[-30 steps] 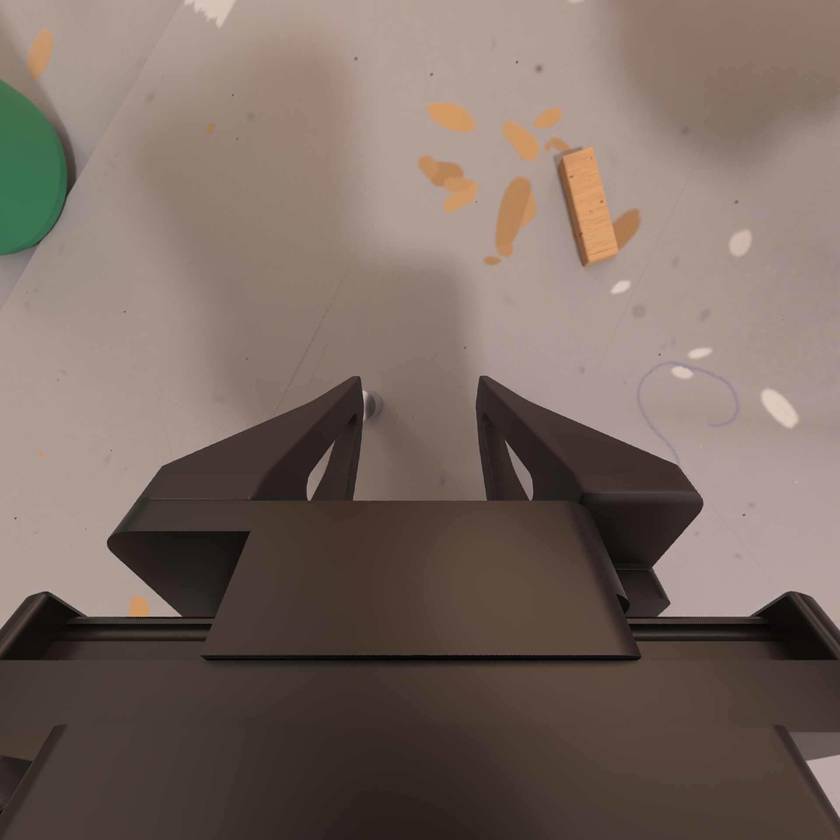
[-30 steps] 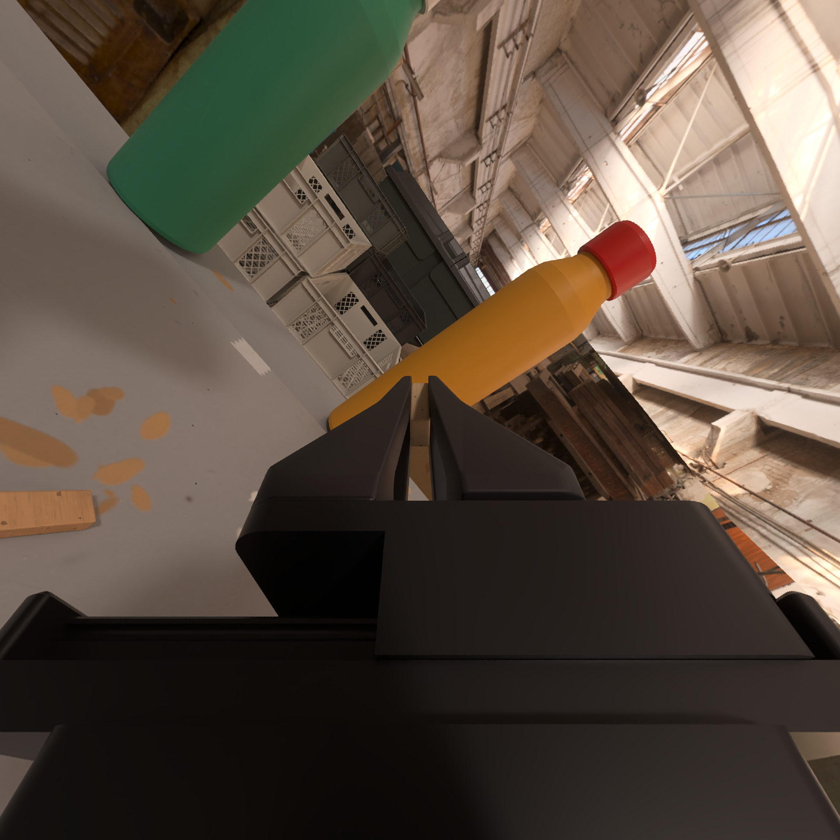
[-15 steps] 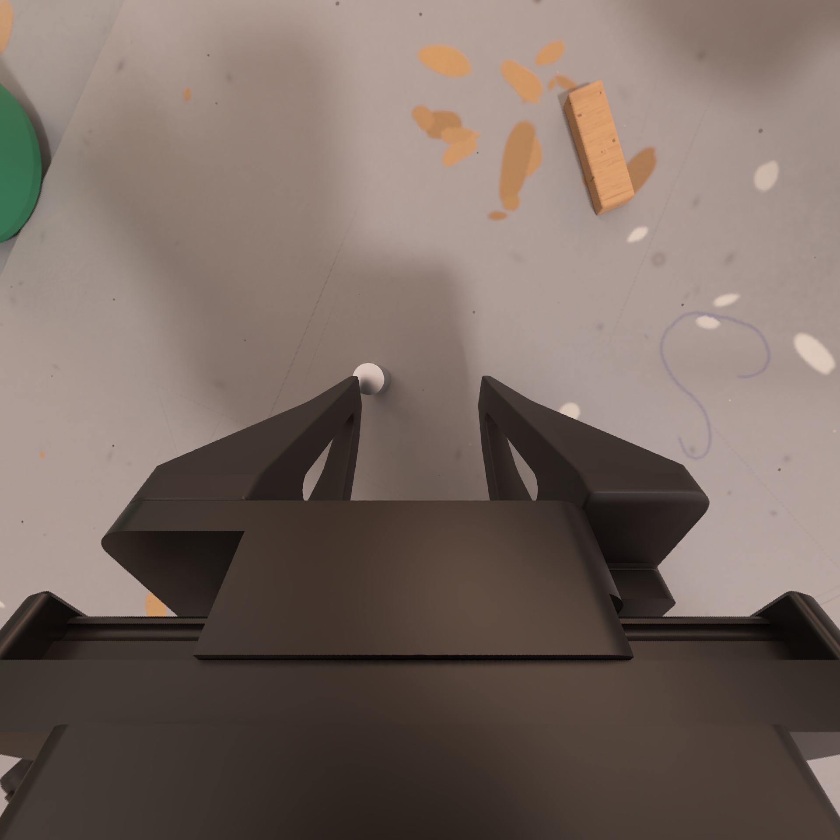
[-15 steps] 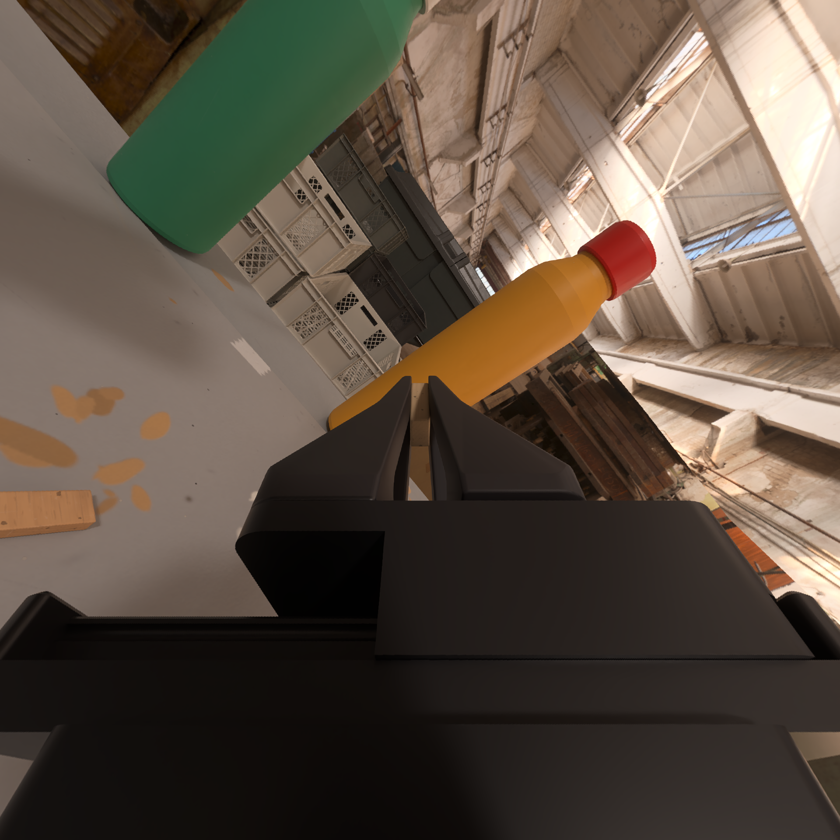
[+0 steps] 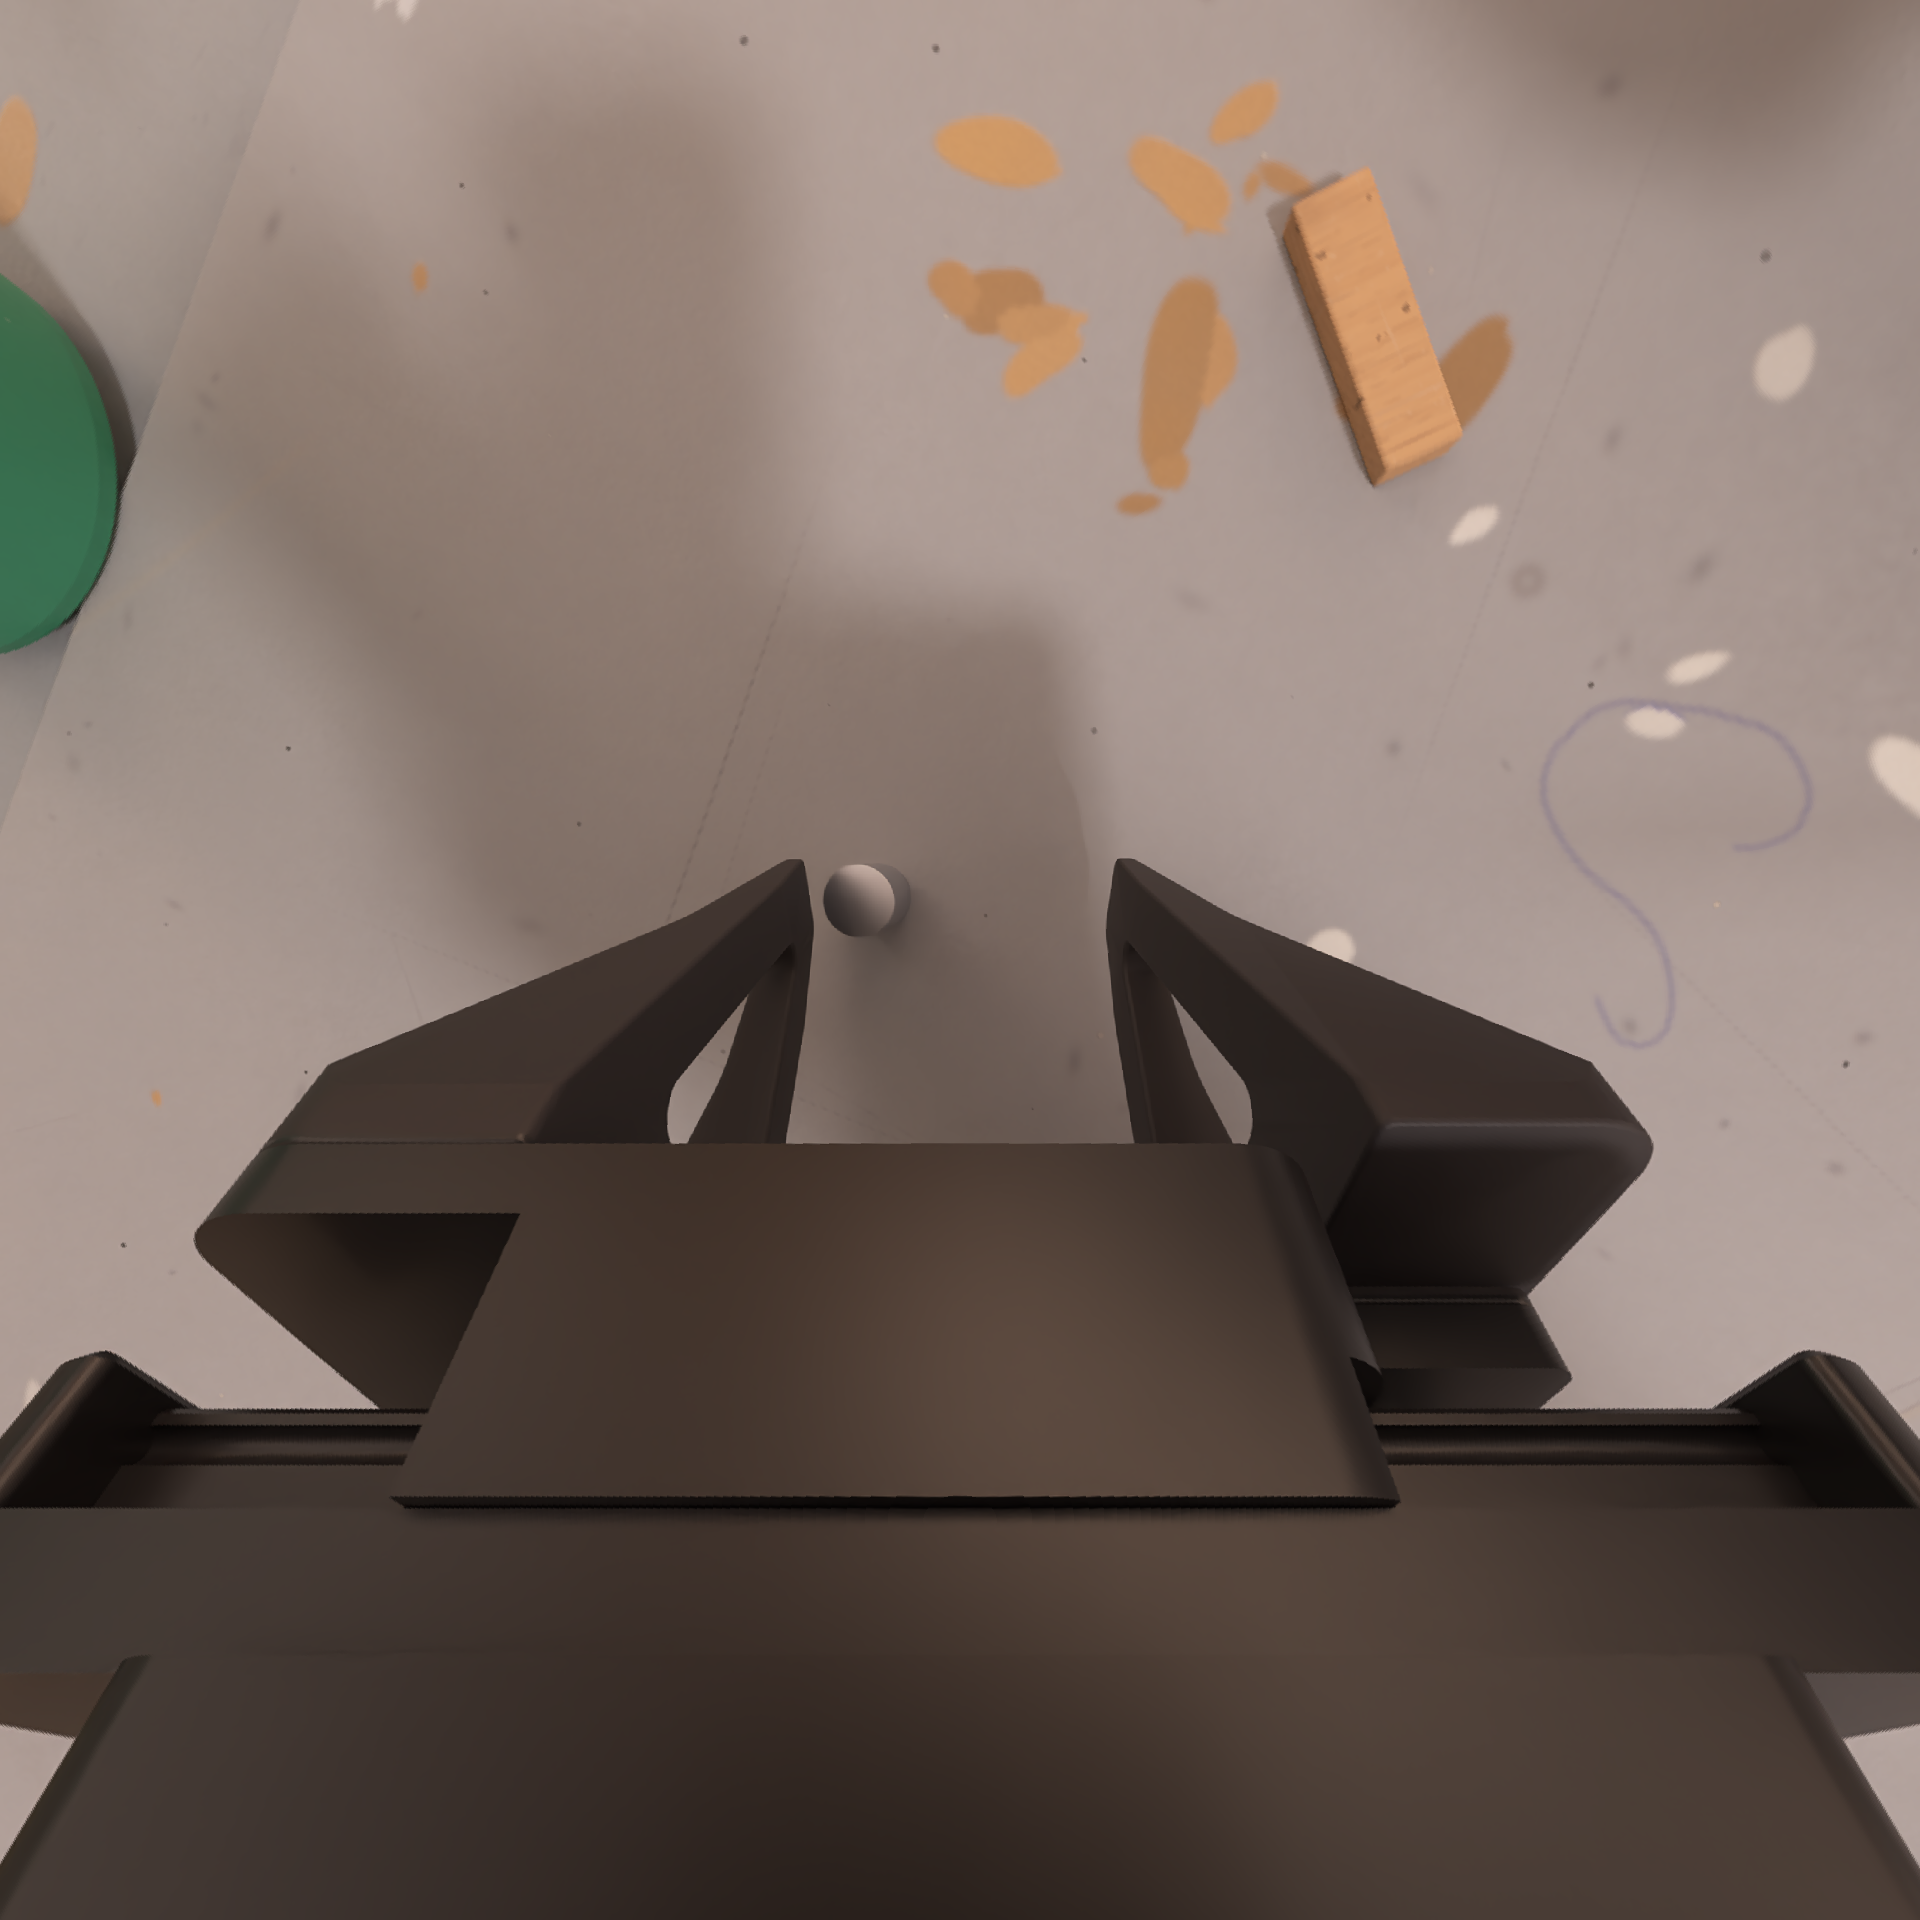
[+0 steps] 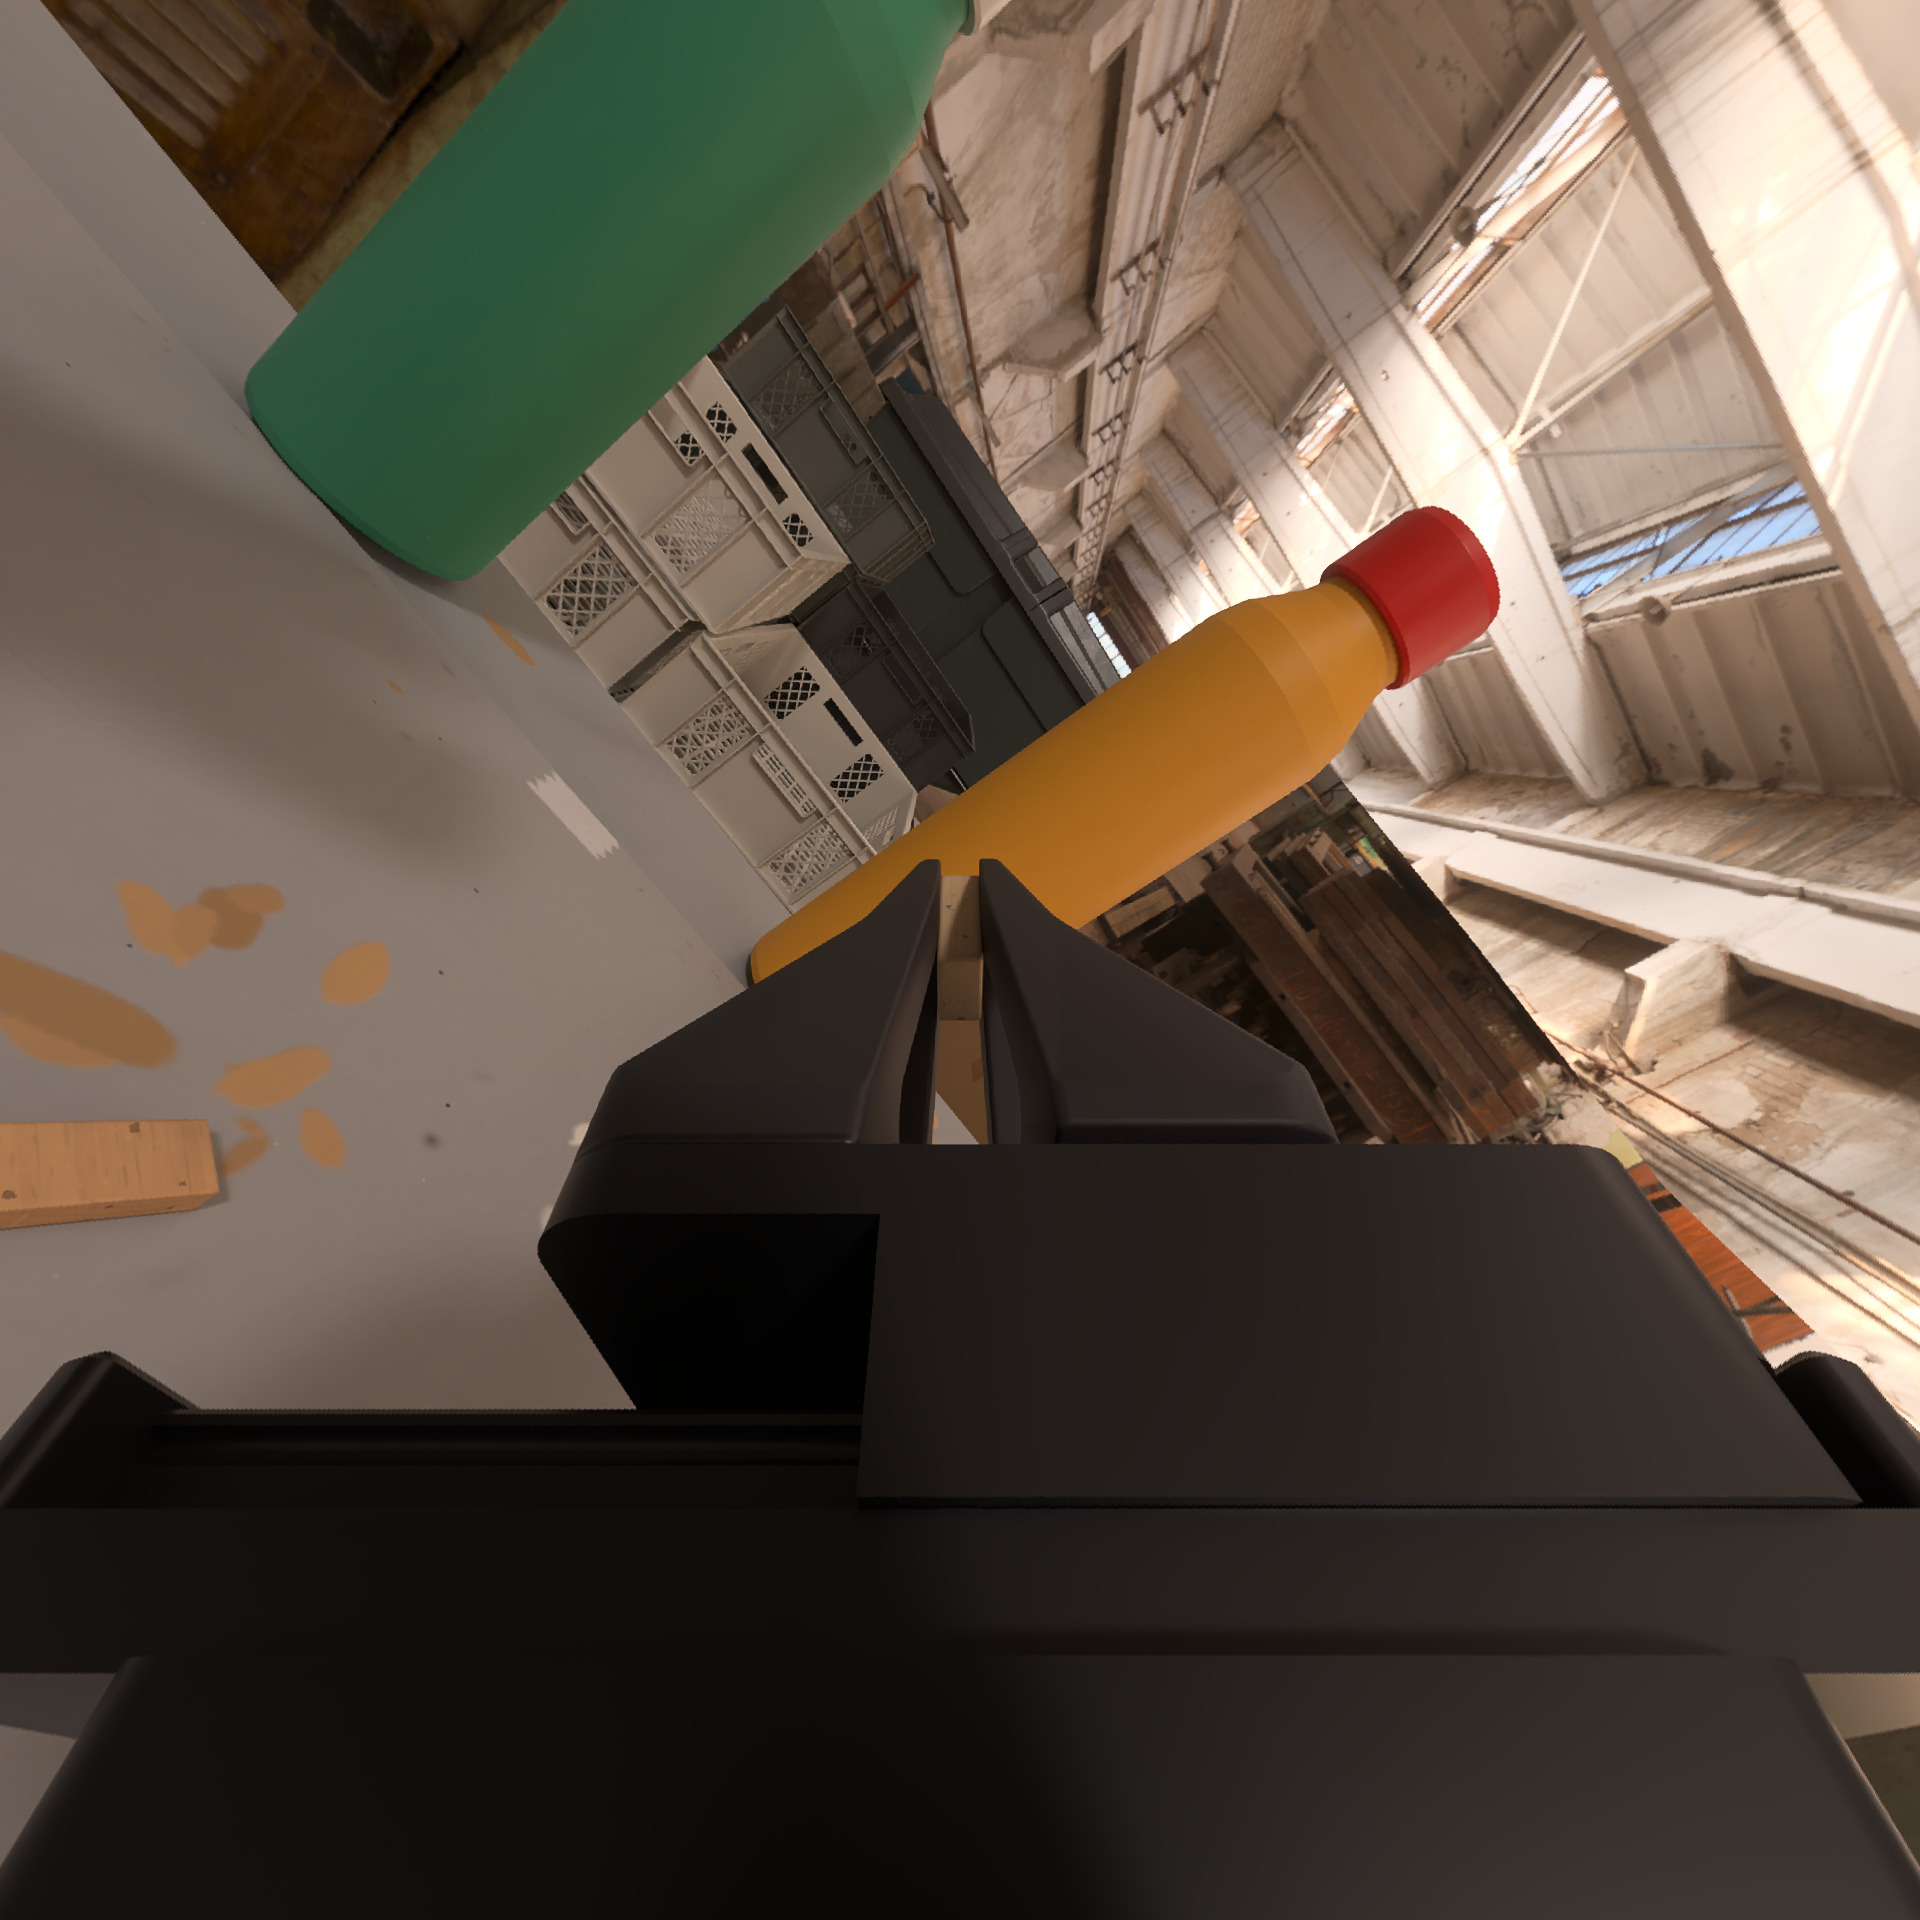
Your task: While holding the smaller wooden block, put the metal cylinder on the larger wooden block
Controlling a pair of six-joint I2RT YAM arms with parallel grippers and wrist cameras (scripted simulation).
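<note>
In the left wrist view, a small metal cylinder [image 5: 864,900] stands on the grey table, just right of my left finger's tip. My left gripper [image 5: 958,894] is open and empty above it. The larger wooden block [image 5: 1369,324] lies flat at the upper right, apart from the gripper. It also shows at the left edge of the right wrist view [image 6: 104,1172]. My right gripper [image 6: 959,883] is shut on the smaller wooden block [image 6: 960,966], a pale sliver between the fingers, held above the table.
A green container [image 5: 42,473] stands at the table's left edge; it also shows in the right wrist view [image 6: 561,270]. An orange bottle [image 6: 1143,748] with a red cap stands behind my right gripper. Orange and white paint marks dot the grey table [image 5: 520,520].
My left gripper has shifted so the metal cylinder, earlier half hidden behind the left fingertip, now shows whole just inside it. The right gripper has not moved.
</note>
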